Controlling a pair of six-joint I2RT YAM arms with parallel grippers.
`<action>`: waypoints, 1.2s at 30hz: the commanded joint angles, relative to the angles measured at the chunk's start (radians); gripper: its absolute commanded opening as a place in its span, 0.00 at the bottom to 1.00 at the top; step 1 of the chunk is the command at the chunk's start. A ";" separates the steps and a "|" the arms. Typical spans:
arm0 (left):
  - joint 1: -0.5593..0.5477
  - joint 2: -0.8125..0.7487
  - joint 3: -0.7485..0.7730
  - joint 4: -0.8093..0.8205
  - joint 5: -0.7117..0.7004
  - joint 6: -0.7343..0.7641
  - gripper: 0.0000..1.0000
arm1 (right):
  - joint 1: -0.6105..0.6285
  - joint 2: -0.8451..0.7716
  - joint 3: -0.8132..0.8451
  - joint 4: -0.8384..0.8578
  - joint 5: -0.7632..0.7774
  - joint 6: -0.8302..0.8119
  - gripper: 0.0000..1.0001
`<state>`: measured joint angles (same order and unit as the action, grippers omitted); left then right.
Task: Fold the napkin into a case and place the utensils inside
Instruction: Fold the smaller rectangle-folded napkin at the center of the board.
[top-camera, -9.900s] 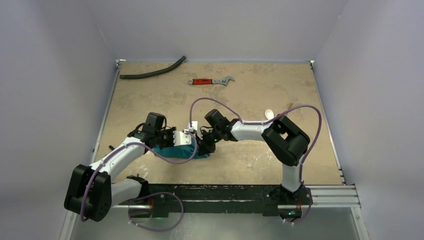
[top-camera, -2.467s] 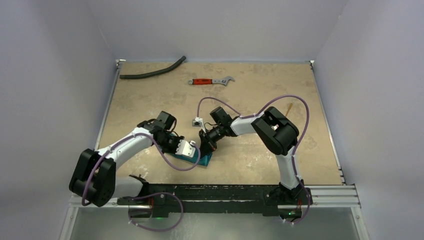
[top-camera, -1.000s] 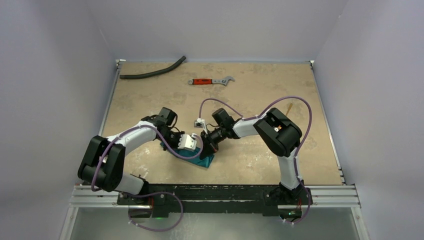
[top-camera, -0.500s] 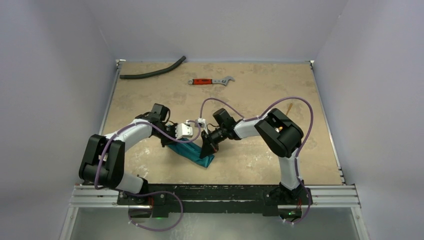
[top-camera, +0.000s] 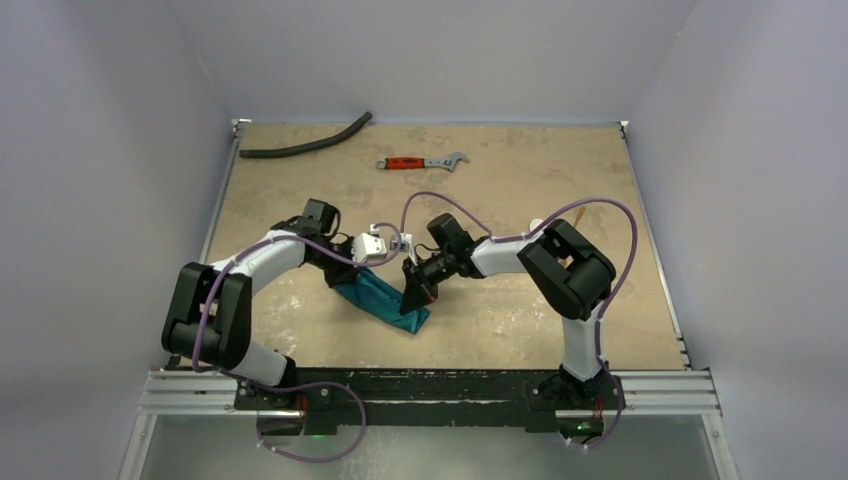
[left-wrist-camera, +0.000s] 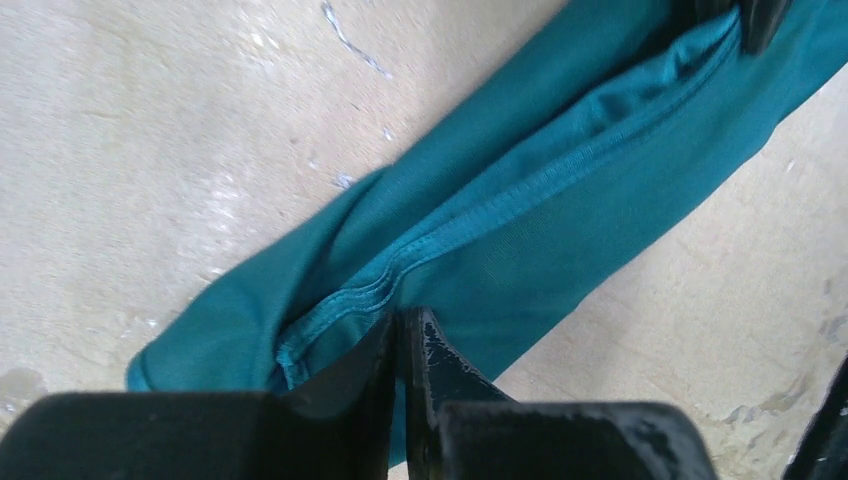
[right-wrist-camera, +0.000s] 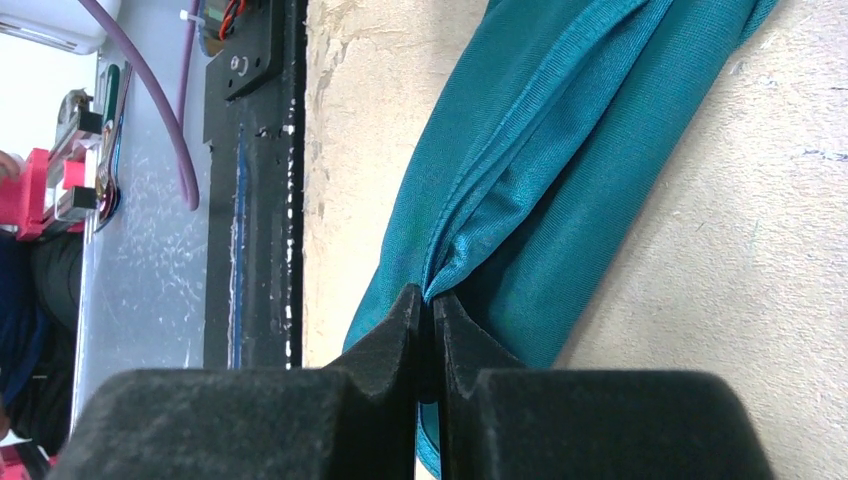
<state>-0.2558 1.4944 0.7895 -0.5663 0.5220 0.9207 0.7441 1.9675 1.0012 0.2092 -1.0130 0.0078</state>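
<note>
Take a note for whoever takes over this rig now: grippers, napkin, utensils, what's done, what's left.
Left gripper: nearly shut just over the napkin, far-left end.
Right gripper: shut on its fold, near end.
Done: napkin is a narrow folded strip, not yet a case.
Spoon lies far right, partly hidden, outside the cloth; wooden utensil partly hidden too.
Left: finish the case, put utensils in.

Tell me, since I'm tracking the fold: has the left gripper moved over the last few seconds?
Yes. In the top view the left gripper, jaws nearly shut just over the napkin, has shifted away from the near rail, toward the red wrench.
</note>
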 joint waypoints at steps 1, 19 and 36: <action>0.010 0.010 0.116 -0.082 0.103 -0.068 0.13 | 0.000 -0.038 0.002 -0.044 0.001 0.009 0.10; 0.007 0.062 0.093 -0.156 0.040 0.164 0.06 | 0.000 -0.056 0.004 -0.059 0.051 0.021 0.15; 0.038 0.189 0.130 -0.125 0.055 -0.005 0.00 | -0.065 -0.209 -0.039 -0.155 0.144 -0.003 0.23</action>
<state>-0.2245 1.6825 0.9546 -0.7296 0.5919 0.9493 0.7258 1.8557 0.9897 0.0925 -0.9085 0.0147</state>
